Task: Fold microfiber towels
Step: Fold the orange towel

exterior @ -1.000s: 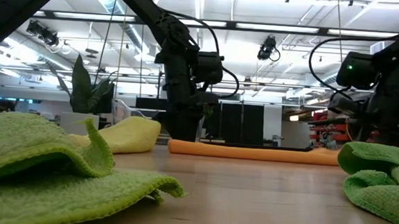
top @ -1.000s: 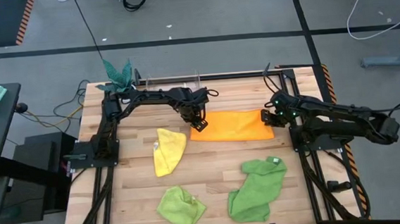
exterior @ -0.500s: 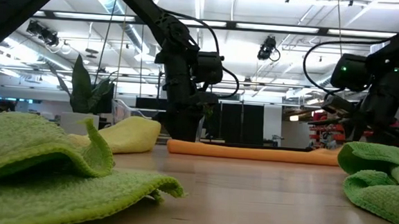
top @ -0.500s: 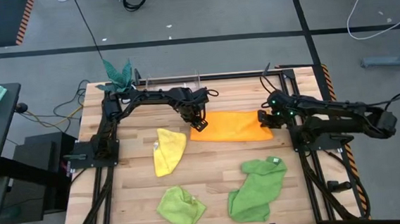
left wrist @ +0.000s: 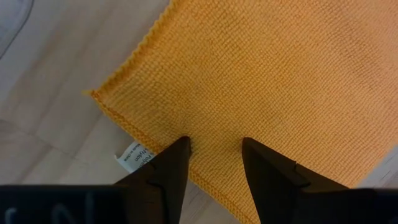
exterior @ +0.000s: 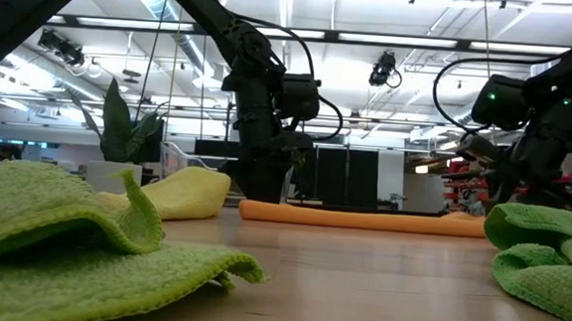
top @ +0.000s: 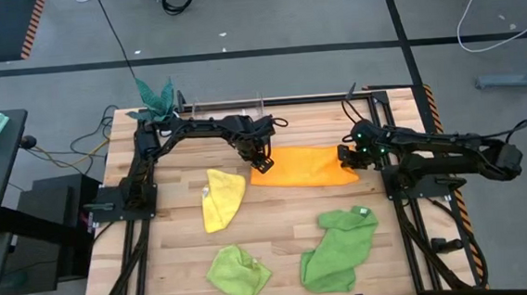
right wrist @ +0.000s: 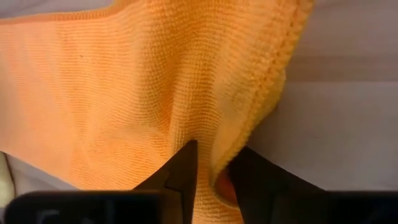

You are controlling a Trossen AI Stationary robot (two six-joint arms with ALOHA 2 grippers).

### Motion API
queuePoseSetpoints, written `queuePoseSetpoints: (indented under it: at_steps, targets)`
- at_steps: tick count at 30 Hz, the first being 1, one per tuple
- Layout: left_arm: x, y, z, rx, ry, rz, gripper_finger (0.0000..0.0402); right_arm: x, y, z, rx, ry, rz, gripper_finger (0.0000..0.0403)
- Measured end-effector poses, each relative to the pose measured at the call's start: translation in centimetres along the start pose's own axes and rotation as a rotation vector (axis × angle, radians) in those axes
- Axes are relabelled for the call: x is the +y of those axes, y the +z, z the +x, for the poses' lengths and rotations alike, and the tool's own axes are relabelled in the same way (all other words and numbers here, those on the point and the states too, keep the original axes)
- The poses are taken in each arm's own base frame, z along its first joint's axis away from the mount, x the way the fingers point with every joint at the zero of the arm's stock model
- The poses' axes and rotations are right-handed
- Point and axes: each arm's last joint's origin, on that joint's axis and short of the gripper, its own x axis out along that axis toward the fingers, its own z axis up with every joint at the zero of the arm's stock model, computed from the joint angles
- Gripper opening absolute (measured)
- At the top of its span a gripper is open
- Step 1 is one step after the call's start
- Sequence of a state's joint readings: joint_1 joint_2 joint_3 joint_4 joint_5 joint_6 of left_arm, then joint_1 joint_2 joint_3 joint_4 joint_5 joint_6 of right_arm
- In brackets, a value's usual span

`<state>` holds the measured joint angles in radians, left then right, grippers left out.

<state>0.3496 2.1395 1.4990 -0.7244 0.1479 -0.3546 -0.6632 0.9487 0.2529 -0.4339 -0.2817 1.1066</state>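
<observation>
I had the orange towel (top: 306,166) near the table's (top: 280,244) far edge, right gripper (right wrist: 210,163) closing on its right end, left gripper (left wrist: 214,163) parted over its left corner. Uneven lifting could have bunched the fold.

Four towels (top: 304,166) (one plant (top: 155,96))

Bare table (top: 278,216) lies at centre frame between the cloths. The plant (top: 155,96) crowds the upper-left corner.
</observation>
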Motion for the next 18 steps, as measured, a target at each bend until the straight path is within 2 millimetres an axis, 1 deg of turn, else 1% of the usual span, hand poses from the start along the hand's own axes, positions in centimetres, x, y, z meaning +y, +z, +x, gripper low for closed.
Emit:
queuePoseSetpoints:
  at_steps: [8,9,14,18]
  targets:
    - [0.0,0.0,0.0,-0.001,0.002,0.000,0.0147,-0.1,0.1,0.0,-0.028,-0.015,-0.011,0.0015]
    - [0.0,0.0,0.0,-0.001,0.003,0.000,0.0145,-0.1,0.1,0.0,-0.030,-0.016,-0.016,0.0009]
    - [0.0,0.0,0.0,-0.001,0.004,-0.001,0.0138,0.1,0.2,-0.2,-0.058,-0.019,-0.056,0.0016]
    - [0.0,0.0,0.0,-0.001,0.003,-0.001,0.0135,1.6,0.5,-1.2,-0.123,0.018,-0.127,0.0006]
